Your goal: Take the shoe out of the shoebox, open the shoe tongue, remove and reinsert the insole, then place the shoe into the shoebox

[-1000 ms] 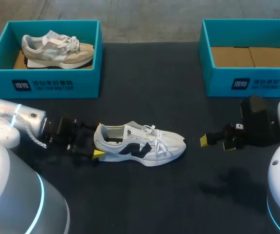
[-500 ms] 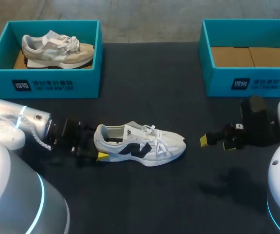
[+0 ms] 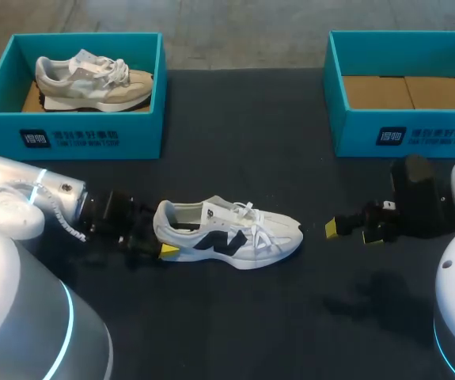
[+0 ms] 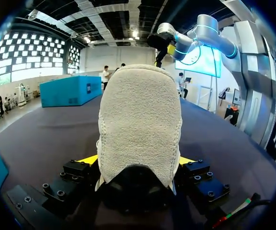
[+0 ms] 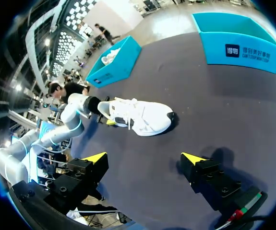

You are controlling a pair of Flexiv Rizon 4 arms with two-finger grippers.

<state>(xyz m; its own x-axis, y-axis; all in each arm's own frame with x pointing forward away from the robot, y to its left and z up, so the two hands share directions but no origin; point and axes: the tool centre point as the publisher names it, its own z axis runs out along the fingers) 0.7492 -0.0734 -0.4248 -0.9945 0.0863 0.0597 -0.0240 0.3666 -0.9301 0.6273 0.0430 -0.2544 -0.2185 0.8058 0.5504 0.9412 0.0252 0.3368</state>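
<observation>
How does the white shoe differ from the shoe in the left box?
The white shoe has black side markings; the boxed shoe is beige and grey. The white shoe lies on the table, heel at the left gripper; the boxed shoe sits in the left shoebox. Both are laced sneakers.

Two shoes: white shoe (image 3: 227, 236), beige shoe (image 3: 92, 79). Two boxes: left box (image 3: 136, 131), right box (image 3: 354, 131). Two tools: left tool (image 3: 157, 236), right tool (image 3: 352, 233).

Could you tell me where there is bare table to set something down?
Free: between the left shoebox and right shoebox, behind the white shoe; also the near strip in front of it. Crowded: the heel, at the left gripper; narrow gap from toe to right gripper.
</observation>
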